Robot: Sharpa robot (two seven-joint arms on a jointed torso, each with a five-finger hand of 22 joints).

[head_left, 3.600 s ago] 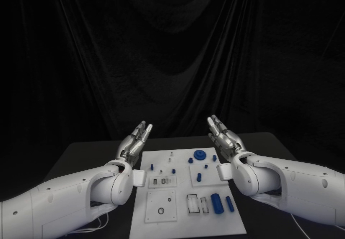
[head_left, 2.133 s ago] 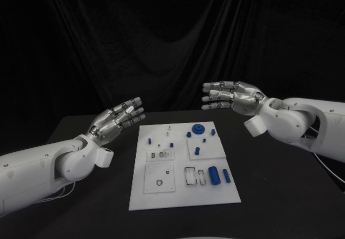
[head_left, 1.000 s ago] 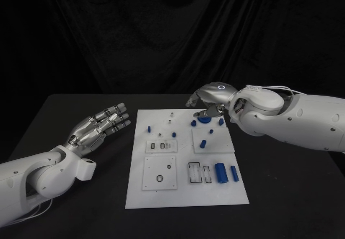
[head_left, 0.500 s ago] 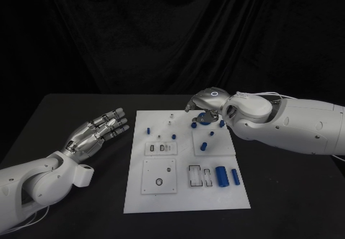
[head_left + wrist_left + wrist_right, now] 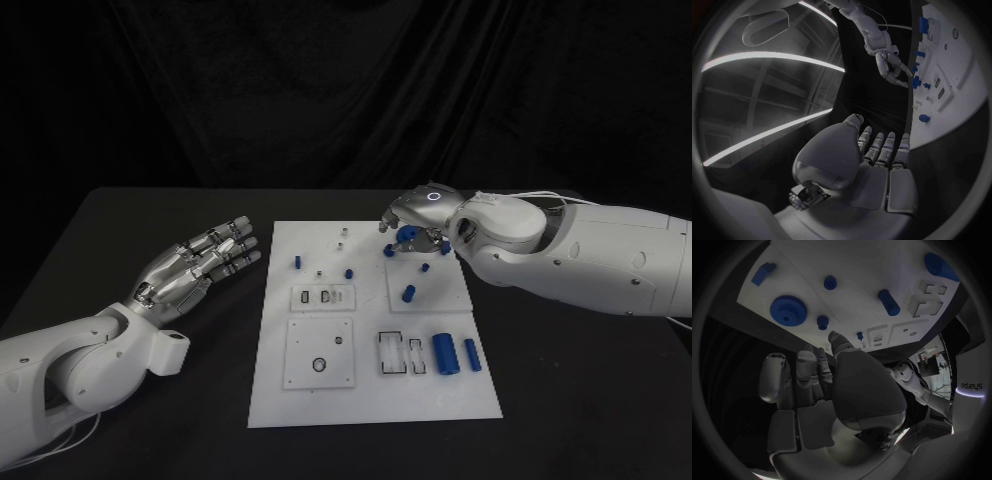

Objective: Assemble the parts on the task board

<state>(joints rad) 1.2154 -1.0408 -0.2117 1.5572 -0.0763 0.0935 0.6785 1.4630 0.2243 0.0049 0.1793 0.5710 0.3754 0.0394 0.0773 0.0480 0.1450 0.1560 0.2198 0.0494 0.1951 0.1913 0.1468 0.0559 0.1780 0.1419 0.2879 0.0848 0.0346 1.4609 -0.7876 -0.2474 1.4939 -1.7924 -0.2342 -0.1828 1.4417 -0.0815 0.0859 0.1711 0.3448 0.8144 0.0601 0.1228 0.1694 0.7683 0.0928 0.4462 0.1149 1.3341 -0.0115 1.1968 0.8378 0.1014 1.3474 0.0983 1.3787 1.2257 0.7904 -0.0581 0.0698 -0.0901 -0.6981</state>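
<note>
Right hand (image 5: 415,222) hovers over the board's (image 5: 364,400) far right corner, fingers curled down just above the blue gear (image 5: 414,238). The wrist view shows the gear (image 5: 787,309) lying on the board (image 5: 861,270) just beyond the fingertips (image 5: 833,336), nothing gripped, fingers close together but free. Left hand (image 5: 199,262) floats flat and spread above the counter (image 5: 577,380), just off the board's left edge, holding nothing. Blue pegs (image 5: 408,293) dot the board's middle. Two blue cylinders (image 5: 444,351) lie near its right edge, toward the near end.
</note>
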